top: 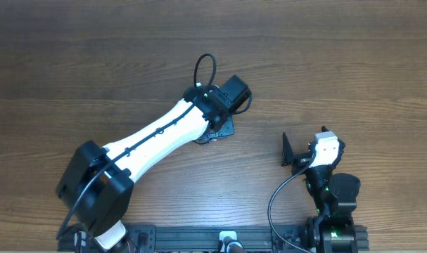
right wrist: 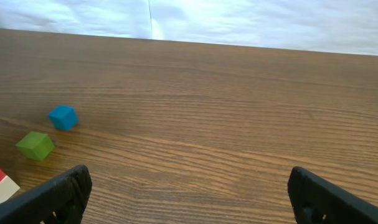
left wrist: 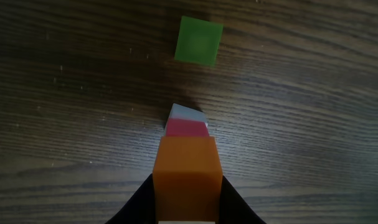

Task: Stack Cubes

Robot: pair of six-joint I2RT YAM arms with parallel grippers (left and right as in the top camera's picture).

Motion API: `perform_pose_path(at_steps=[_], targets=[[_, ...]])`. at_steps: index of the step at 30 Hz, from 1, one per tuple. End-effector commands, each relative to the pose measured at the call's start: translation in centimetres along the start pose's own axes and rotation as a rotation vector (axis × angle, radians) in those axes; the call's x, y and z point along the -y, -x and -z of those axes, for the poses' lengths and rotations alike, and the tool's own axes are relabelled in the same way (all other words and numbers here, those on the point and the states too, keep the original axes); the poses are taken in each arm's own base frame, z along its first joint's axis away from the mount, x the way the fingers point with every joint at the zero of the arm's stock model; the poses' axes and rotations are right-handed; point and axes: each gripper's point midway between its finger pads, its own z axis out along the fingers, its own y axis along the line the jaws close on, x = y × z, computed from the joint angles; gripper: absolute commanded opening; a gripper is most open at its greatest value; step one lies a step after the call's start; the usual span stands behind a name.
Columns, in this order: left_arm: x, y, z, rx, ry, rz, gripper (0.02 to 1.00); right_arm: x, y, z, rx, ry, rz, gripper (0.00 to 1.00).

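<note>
Plainly, we see the left claw (left wrist: 187, 194) clamped on an orange cube (left wrist: 187, 169), with one dark finger (left wrist: 137, 208) pressed against each side of it. Directly under that cube, in the left wrist view, a red cube (left wrist: 187, 127) sits on a white cube (left wrist: 190, 114), the two forming a small stack on the wooden tabletop (top: 93, 56). We cannot tell whether the orange cube already touches the red one or hangs just above it. A green cube (left wrist: 199, 40) lies flat on the wood beyond the stack, well apart from it.

From the right wrist view we make out a blue cube (right wrist: 63, 117) near the green one. The two are close but not touching, and both rest directly on the tabletop. The red and white pair shows there too, partly cut off by the frame.

Counting, we find five cubes, one each of orange, red, white, green and blue. One is gripped, two are stacked and two lie loose.

In the top view the left arm (top: 164, 133) reaches from its base to the middle of the tabletop. The right arm (top: 327, 179) sits folded close to its own base. The right claw (right wrist: 189, 177) is spread wide, holds nothing and has bare wood beneath it, well apart from every cube.
</note>
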Motion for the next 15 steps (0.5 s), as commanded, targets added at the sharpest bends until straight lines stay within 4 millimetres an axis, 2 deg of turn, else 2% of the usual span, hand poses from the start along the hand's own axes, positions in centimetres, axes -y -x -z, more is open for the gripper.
perform_pose_path(at_steps=[1,11,13,15], targets=[[0.13,-0.06,-1.16,-0.029,0.012,-0.012,0.04,-0.18,-0.19,0.0,-0.002,0.008,-0.002,0.991],[0.2,-0.24,-1.61,-0.04,0.016,-0.013,0.049,-0.18,-0.19,0.0,-0.002,0.008,-0.002,0.993],[0.2,-0.25,-1.61,-0.041,0.015,-0.013,0.104,-0.18,-0.19,0.0,-0.002,0.008,-0.002,0.993],[0.2,-0.25,-1.61,-0.041,0.015,-0.013,0.257,-0.18,-0.19,0.0,-0.002,0.008,-0.002,0.993]])
